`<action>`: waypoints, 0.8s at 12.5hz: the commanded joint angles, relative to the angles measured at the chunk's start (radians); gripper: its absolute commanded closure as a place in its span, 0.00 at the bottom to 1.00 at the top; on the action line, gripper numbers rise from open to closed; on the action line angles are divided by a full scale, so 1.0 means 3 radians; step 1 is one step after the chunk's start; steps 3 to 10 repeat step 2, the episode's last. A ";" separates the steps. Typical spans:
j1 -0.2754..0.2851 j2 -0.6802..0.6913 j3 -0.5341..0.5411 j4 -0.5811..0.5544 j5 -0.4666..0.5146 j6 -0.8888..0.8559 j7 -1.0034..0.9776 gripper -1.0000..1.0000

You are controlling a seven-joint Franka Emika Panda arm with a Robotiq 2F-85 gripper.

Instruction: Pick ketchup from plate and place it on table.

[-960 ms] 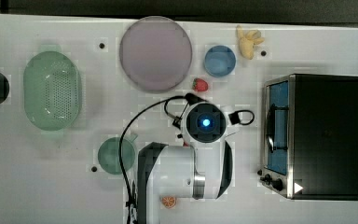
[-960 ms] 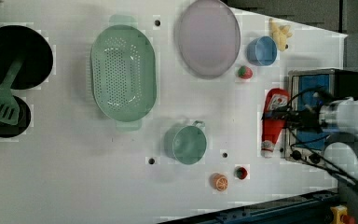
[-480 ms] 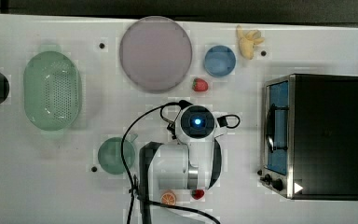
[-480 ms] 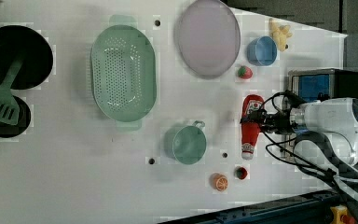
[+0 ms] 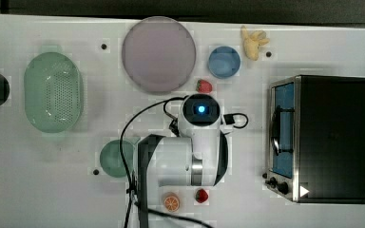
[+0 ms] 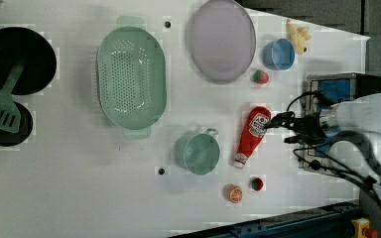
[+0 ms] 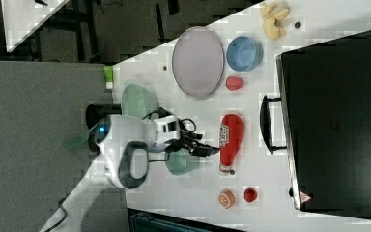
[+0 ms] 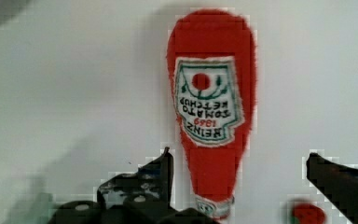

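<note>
The ketchup (image 6: 252,135) lies flat on the table (image 6: 69,188), label up, well apart from the plate (image 6: 221,39), between the green cup (image 6: 197,152) and the toaster oven (image 7: 333,121); in the wrist view the gripper (image 8: 238,165) stands spread wide with nothing in its grasp, one finger (image 8: 161,170) on each side of the bottle's narrow neck, neither touching it; a strawberry (image 6: 256,184) and an orange slice (image 6: 235,193) lie near the pale cap.
</note>
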 commanded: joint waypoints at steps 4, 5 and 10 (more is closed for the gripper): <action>0.0009 -0.0541 -0.0019 0.0765 0.0023 -0.0399 0.0580 0.00; 0.0009 -0.0541 -0.0019 0.0765 0.0023 -0.0399 0.0580 0.00; 0.0009 -0.0541 -0.0019 0.0765 0.0023 -0.0399 0.0580 0.00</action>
